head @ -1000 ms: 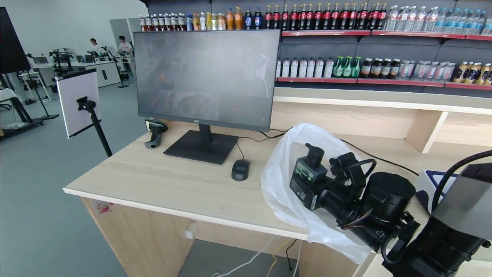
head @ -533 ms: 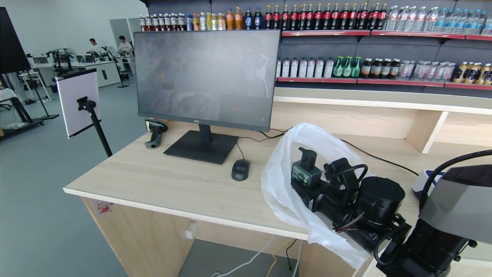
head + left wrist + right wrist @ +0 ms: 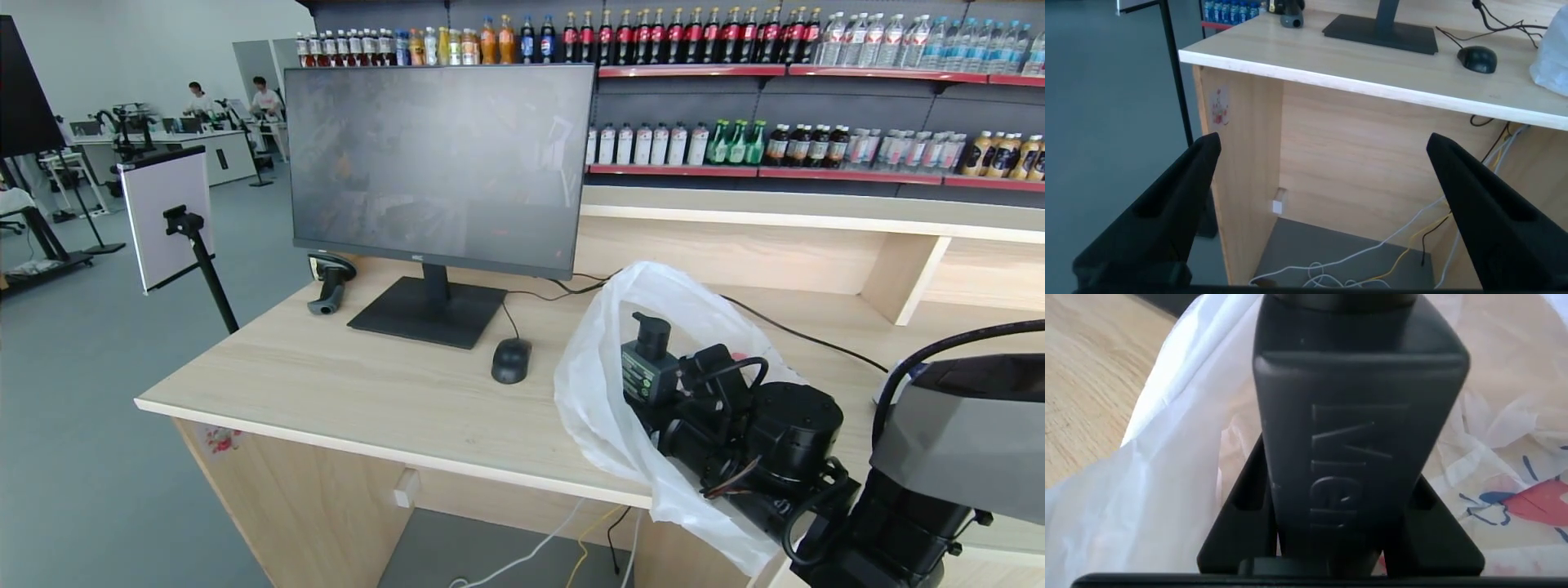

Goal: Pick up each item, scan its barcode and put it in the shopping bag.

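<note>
Close up, bottle (image 3: 1360,416) within shopping bag (image 3: 1167,482)

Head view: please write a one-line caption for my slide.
The right gripper holds a dark bottle at the mouth of the white shopping bag on the counter, beside the mouse and monitor.

Our desk, left to right
On the desk (image 3: 343,392) we see scanner (image 3: 329,282), monitor (image 3: 437,163), mouse (image 3: 511,360), then the shopping bag (image 3: 604,408); inside it, our right hand (image 3: 673,392) holds an item (image 3: 649,367).
</note>
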{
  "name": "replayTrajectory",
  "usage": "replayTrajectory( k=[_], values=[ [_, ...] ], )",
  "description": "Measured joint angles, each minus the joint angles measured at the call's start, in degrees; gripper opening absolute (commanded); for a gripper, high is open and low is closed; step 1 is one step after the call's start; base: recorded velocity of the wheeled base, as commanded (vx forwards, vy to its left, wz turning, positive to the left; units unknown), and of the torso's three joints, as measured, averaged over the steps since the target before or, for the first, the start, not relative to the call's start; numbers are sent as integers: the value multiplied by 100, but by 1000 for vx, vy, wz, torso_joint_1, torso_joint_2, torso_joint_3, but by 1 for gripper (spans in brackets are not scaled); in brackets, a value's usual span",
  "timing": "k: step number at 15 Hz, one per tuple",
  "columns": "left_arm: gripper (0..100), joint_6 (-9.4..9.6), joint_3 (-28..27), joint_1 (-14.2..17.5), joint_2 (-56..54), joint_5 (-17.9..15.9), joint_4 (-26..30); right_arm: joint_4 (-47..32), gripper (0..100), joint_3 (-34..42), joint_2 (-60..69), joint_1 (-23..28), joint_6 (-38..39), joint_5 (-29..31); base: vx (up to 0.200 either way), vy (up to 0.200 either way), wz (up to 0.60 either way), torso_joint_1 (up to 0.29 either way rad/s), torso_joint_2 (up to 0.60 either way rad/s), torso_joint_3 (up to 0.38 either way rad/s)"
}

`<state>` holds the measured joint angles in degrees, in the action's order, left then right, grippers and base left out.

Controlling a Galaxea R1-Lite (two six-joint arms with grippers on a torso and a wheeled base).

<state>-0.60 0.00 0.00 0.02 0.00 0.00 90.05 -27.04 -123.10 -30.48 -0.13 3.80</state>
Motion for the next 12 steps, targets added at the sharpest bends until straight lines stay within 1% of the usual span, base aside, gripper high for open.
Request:
replayTrajectory(
  k=[1, 12],
  values=[
    [100, 2, 0, 0, 0, 0, 0, -9, 100, 22, -9, -2, -5, 0, 0, 0, 0, 0, 0, 0],
    [100, 41, 0, 0, 0, 0, 0, -17, 100, 22, 196, -2, -9, 5, 0, 0, 0, 0, 0, 0]
  ],
)
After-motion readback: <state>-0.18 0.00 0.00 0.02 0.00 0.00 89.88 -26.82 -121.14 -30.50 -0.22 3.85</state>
